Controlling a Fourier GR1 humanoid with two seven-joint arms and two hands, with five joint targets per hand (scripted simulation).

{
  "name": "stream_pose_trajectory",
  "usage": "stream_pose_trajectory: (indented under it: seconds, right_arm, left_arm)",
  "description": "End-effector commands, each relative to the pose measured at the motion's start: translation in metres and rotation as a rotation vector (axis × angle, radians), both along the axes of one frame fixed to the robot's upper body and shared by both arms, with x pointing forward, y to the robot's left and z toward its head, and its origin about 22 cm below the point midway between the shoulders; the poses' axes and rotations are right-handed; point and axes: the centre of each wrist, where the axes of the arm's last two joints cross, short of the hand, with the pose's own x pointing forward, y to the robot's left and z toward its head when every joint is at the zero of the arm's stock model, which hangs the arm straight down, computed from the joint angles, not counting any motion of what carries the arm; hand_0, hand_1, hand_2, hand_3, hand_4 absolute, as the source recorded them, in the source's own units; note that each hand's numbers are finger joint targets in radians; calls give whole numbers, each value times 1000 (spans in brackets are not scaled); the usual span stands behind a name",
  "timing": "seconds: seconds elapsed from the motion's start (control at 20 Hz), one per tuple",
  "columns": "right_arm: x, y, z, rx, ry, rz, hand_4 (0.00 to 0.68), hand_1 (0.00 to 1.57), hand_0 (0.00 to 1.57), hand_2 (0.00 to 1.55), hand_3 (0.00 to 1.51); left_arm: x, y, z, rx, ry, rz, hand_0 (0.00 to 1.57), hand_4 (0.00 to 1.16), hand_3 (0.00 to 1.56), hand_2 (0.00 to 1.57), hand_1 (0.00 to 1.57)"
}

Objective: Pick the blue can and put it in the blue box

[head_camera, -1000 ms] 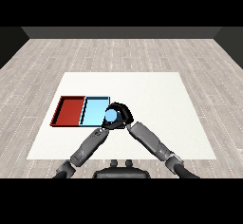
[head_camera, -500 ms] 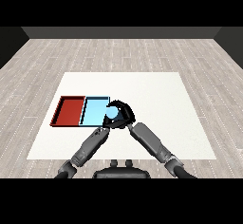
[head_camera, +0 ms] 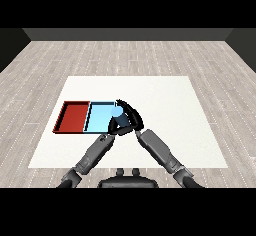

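At the right edge of the shallow light blue tray (head_camera: 98, 118), the black right hand (head_camera: 131, 116) curls its fingers around the small blue cylindrical can (head_camera: 116, 113), carrying it just above the tray's near right corner. The black left hand (head_camera: 114, 128) sits just below, partly hidden; whether its fingers are spread or curled cannot be told. The red tray (head_camera: 74, 116) lies beside the blue one on the white table (head_camera: 165, 110). To finish well, the can should go further left over the tray's floor, lower upright, then be released.
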Motion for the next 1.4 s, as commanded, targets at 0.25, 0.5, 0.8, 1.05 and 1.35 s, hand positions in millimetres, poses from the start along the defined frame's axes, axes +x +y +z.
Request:
stream_pose_trajectory:
  seconds: [0.25,0.5,0.8,1.05,1.35]
  right_arm:
    - [1,-26,5,48,25,-20,0,0,0,0,0]
    - [-19,-48,31,62,1,-16,0,0,0,0,0]
    - [-34,-84,21,109,-49,-108,0,0,0,0,0]
    - [-45,-112,34,195,-59,-201,0,0,0,0,0]
    - [-63,-165,23,181,-88,-311,0,0,0,0,0]
  left_arm:
    - [-1,4,20,16,-25,6,1571,1131,1511,1571,1571]
    - [-3,20,5,65,-30,35,1571,1131,1500,1571,1571]
    - [19,39,5,88,-25,65,1571,1126,1494,1571,1571]
    - [-2,59,-12,146,-28,89,1571,1121,1489,1571,1571]
    - [21,93,-12,230,36,163,1571,1134,1503,1571,1571]
